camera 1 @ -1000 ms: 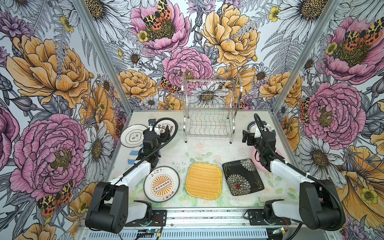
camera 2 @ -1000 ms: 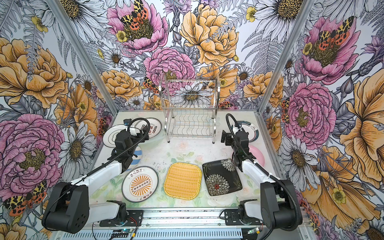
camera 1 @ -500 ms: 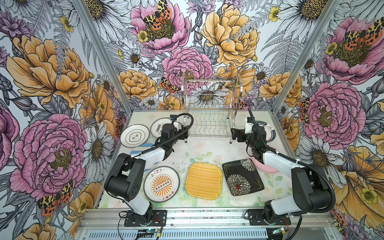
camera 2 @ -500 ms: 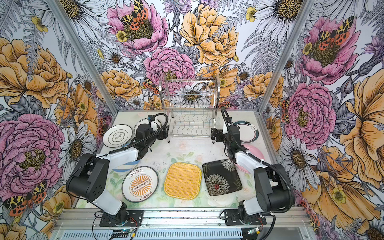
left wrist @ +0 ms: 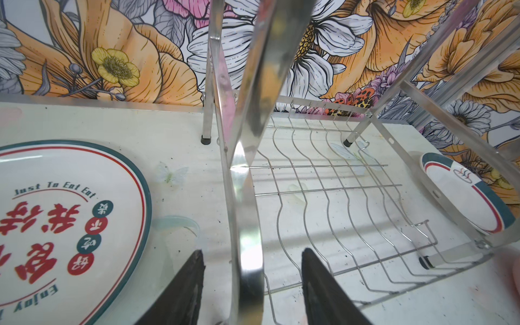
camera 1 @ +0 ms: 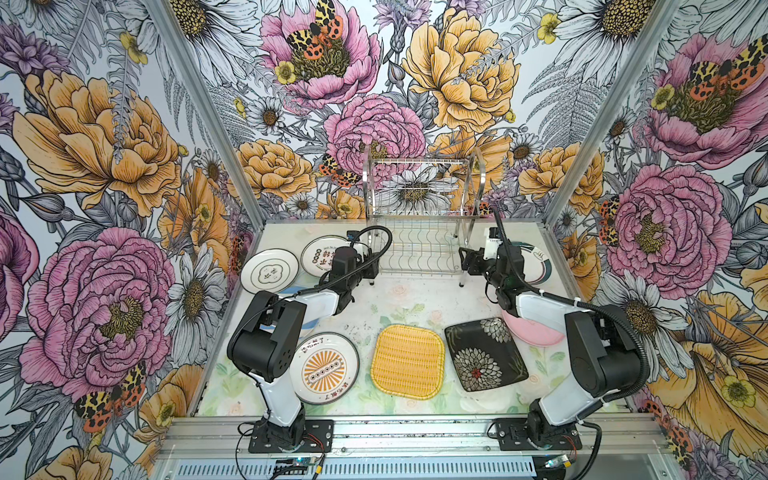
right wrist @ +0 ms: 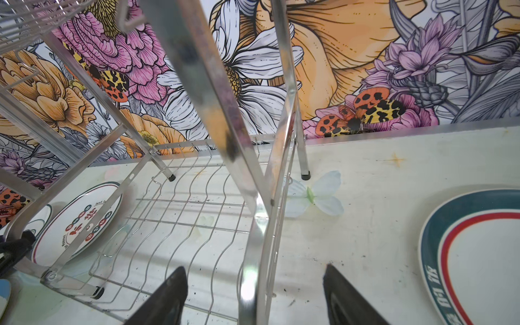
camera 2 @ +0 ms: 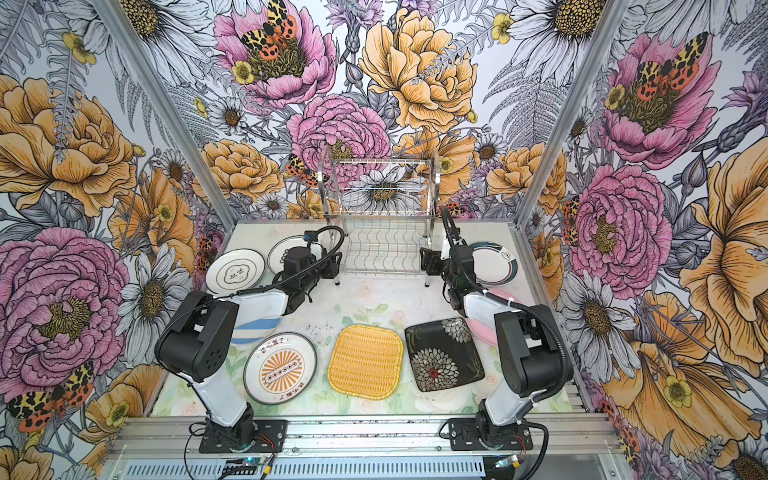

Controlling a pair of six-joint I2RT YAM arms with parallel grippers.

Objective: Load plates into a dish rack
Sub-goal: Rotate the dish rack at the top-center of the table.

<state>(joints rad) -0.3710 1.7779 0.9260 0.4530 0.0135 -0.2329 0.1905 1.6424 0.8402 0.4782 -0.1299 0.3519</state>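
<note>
Two robot arms reach to the back of a pale table (camera 1: pixel 399 299), its top printed with faint blossoms and butterflies and flecked with dark specks, inside a booth whose walls (camera 1: pixel 124 145) carry oversized peonies, daisies and spotted moths between aluminium corner posts. The chrome dish rack (camera 1: pixel 419 249) stands upright between the two claws, close to the back wall. The left claw (left wrist: pixel 252 250) straddles the front strip of one arched side frame, its jaws half parted, with table showing on both sides of the metal. The right claw (right wrist: pixel 255 266) straddles the opposite frame in the same way, standing somewhat wider and not pressing the strip. All the plates lie flat on the table. Just outside the left claw sits a white plate with red characters (left wrist: pixel 70 211), and a second white plate (camera 1: pixel 269 271) lies farther out. Just outside the right claw lies the teal-rimmed plate (right wrist: pixel 478 253). Well back from both claws, toward the arm bases, are the orange-sunburst plate (camera 1: pixel 326 370), the yellow woven plate (camera 1: pixel 407 360) and the black flowered plate (camera 1: pixel 484 353) in a row. The pink plate (camera 1: pixel 536 332) lies partly under the right arm and the blue-striped plate (camera 2: pixel 253 328) partly under the left. Both arm bases are bolted to an aluminium rail (camera 1: pixel 415 432) at the table's near edge.
</note>
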